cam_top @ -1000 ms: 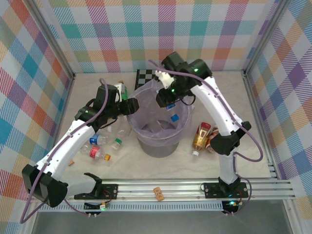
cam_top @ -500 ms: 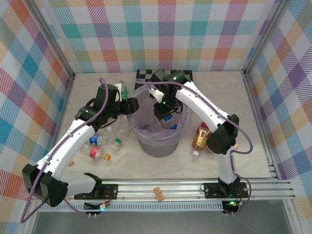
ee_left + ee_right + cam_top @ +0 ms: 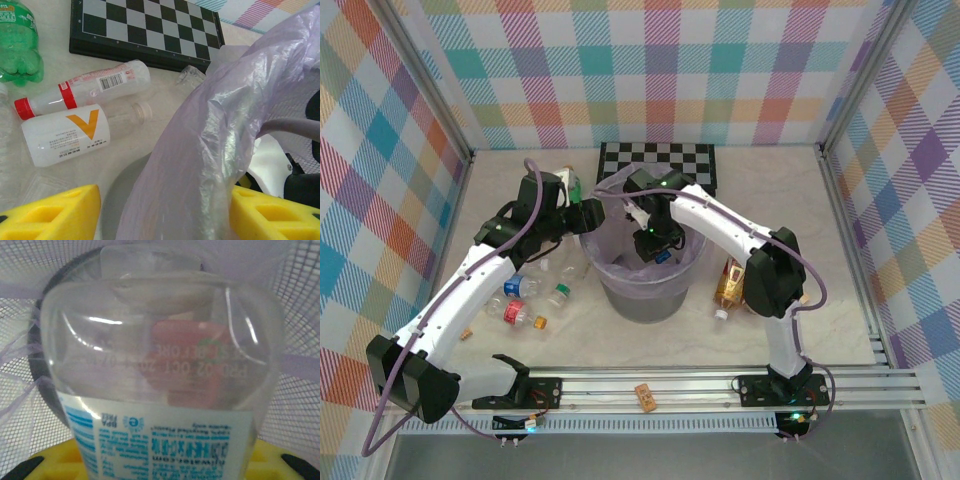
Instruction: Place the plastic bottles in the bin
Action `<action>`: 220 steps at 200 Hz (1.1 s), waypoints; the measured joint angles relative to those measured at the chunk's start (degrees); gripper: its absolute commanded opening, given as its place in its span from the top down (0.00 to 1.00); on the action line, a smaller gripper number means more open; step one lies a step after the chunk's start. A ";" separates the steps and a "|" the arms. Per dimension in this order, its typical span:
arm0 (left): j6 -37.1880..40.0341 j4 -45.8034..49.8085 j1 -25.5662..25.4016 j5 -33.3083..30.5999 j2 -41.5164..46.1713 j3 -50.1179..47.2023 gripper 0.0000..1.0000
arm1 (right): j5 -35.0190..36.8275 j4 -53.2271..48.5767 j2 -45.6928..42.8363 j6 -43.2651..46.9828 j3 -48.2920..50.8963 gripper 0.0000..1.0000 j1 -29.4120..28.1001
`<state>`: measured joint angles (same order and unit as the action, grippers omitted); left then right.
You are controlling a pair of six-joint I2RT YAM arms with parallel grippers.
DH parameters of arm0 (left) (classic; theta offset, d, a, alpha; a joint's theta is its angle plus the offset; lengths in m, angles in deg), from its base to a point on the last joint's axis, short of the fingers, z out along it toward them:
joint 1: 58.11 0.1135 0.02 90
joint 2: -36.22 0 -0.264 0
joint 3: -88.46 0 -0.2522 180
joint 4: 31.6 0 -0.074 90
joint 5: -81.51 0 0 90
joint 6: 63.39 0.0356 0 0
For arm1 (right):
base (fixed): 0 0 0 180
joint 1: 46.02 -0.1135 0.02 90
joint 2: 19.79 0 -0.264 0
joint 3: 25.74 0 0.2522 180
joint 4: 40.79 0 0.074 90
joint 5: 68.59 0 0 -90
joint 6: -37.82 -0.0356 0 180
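The bin [image 3: 642, 292], a grey bucket lined with a lavender bag [image 3: 210, 130], stands mid-table. My right gripper [image 3: 656, 250] is down inside it, shut on a clear plastic bottle [image 3: 160, 365] with a blue-and-white label; the mesh wall surrounds it. My left gripper [image 3: 590, 215] is at the bin's left rim, open, its yellow fingers [image 3: 50, 212] either side of the bag's edge. More plastic bottles lie left of the bin: a green one [image 3: 17, 45], a red-capped clear one [image 3: 85, 90], a white one with an orange V [image 3: 65, 135]. Amber bottles [image 3: 732, 280] lie to the right.
A black-and-white checkerboard [image 3: 658, 160] lies behind the bin. Several small bottles [image 3: 520, 300] are scattered near the left arm. A small tan block [image 3: 645, 396] rests on the front rail. Checked walls close in the table on three sides.
My right arm has lowered the blue-labelled bottle from above the rim down into the bin. The left gripper has stayed at the rim.
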<state>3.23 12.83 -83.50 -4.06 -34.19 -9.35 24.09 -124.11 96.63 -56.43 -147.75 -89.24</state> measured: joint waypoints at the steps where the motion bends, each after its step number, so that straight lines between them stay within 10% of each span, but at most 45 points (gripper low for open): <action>1: 0.00 0.00 0.00 -0.02 0.00 -0.02 0.37 | 0.02 0.07 0.00 0.00 0.04 0.54 0.00; 112: 0.02 0.66 0.00 -0.04 -0.02 -0.02 0.37 | 0.24 4.13 -3.30 -1.95 4.42 0.24 0.02; 220: 0.02 0.66 0.00 -0.26 -0.04 -0.02 0.37 | -6.86 -3.93 -19.96 0.52 -9.92 0.27 0.02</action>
<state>3.25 13.49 -83.50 -4.32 -34.24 -9.37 17.22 -128.05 76.68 -55.91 -157.67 -89.22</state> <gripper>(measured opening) 0.630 0.743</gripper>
